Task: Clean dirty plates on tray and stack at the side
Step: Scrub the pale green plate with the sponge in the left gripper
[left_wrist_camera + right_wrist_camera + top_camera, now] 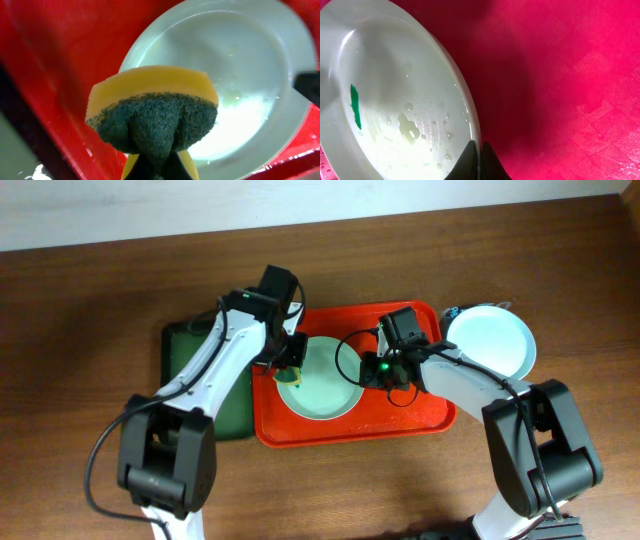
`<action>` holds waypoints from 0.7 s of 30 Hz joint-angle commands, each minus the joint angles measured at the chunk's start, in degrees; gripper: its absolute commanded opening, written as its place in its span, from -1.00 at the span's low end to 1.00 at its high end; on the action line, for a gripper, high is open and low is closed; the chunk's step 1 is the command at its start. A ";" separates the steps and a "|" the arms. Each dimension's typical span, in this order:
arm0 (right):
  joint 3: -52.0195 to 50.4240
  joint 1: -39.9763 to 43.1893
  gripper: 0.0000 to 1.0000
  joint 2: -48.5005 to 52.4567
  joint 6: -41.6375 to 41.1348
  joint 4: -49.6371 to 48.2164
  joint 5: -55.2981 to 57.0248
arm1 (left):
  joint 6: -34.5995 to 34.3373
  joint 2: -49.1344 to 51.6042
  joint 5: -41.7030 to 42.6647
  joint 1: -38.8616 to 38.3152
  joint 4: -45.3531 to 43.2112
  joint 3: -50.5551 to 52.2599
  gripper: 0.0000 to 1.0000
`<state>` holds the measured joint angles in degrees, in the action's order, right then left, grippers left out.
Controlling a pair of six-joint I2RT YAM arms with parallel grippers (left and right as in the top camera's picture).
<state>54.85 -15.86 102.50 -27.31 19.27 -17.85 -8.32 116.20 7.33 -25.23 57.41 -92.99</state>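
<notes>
Brown wooden table [80,330], pale wall [300,205] along the far edge. Red tray [400,425] at centre, carrying one mint plate [325,395]; second plate [495,345] on the table just right of the tray. Left gripper [286,370] clamped around a yellow-and-green sponge [152,112], poised over the plate's left edge; contact not discernible. Right gripper [479,150] pinched closed on the right rim, steadying. Teal smear [354,106] and droplets [409,127] on the wet face. Advisable: hold the rim firmly, lay the sponge flat, press lightly and sweep across the smear, without sliding the plate along the tray.
</notes>
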 commanded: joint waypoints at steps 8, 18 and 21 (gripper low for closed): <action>0.22 -0.26 -0.92 0.20 -0.63 0.02 0.96 | -3.23 9.64 -2.21 -1.31 -3.39 0.11 -1.00; 0.22 -0.26 -0.92 0.20 -0.61 0.00 0.96 | -3.10 14.95 4.37 -4.52 -4.17 0.11 -1.00; 0.22 -0.26 -0.92 0.20 -0.61 -0.02 0.96 | -0.55 14.01 10.93 -4.98 -4.13 -0.26 -1.00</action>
<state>54.85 -15.86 102.50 -27.70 19.27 -17.02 -10.28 125.97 8.54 -27.53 53.93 -94.32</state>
